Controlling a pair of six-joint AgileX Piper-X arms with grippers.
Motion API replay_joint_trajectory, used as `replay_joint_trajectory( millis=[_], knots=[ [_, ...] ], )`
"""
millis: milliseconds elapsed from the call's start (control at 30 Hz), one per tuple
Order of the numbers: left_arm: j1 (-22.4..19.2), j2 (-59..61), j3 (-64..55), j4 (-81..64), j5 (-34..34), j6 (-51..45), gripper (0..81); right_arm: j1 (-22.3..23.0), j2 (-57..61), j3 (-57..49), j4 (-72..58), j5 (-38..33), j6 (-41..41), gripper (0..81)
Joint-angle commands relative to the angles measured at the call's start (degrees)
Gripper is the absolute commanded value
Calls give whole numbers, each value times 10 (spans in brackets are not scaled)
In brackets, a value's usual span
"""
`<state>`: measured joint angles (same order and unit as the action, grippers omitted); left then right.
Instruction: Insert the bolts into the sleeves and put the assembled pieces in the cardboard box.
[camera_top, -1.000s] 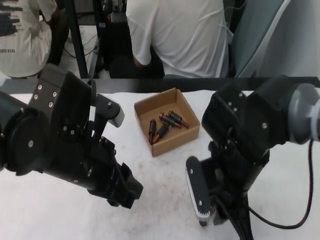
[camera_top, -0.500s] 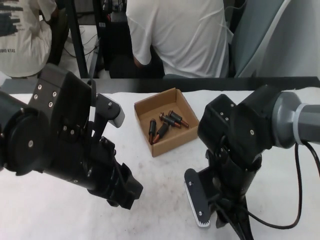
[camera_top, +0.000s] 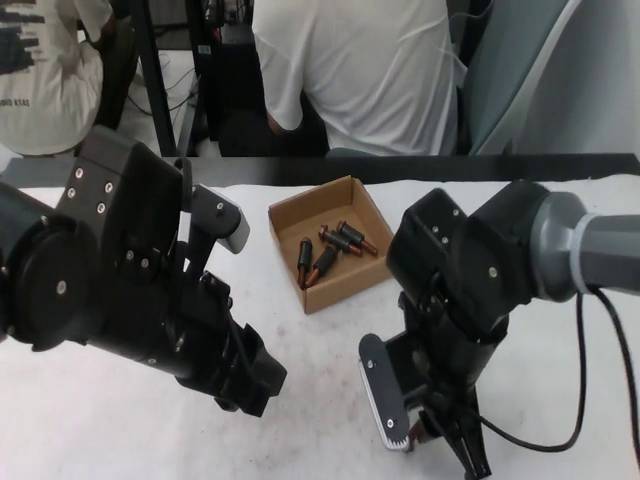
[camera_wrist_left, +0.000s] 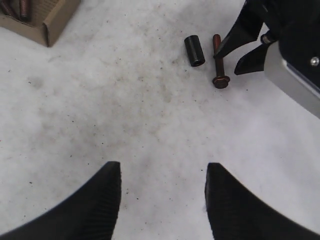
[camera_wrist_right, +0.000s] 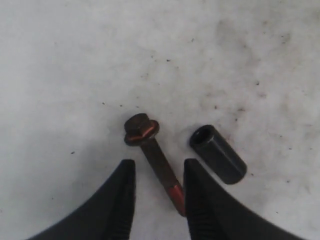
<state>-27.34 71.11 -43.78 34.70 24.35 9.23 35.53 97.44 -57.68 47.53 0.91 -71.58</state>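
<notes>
The table (camera_top: 100, 430) is covered with a white, slightly rumpled padding, peppered all over with small dark specks and faint grey smudges. Along its far edge runs a dark strip, and beyond that, to the right, stands a grey-blue panel. Two black arms lean over the surface, and a dark cable loops off the right one. Toward the back of the table sits one cardboard box (camera_top: 300, 210), open at the top, with assembled pieces (camera_top: 322, 262) lying loose on its floor. I make out four, though they crowd each other. Out on the padding in front of the box there is a single loose bolt (camera_wrist_right: 150, 145), copper-coloured with a flanged hex head, and a single black sleeve (camera_wrist_right: 217, 155) just beside it, lying on its side with the hollow end showing; the two do not touch. The right tool (camera_wrist_right: 159, 197) is low over the bolt, its two fingers set apart on either side of the shank without pinching it. The left tool (camera_wrist_left: 162, 200) hangs well back from that pair, fingers spread wide, with only padding between them.
</notes>
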Motion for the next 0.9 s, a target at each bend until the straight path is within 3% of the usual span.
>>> replay_joint_trajectory(
  millis=[0, 600, 867],
  knots=[
    [-2, -6, -1, -5, -3, 2, 482, -2, 12, -1, 4, -1, -4, 312],
    [-2, -6, -1, -6, -3, 2, 482, -2, 18, -1, -28, -13, -4, 310],
    [-2, -6, -1, -6, -3, 2, 482, -2, 18, -1, -16, -14, -4, 272]
  ],
)
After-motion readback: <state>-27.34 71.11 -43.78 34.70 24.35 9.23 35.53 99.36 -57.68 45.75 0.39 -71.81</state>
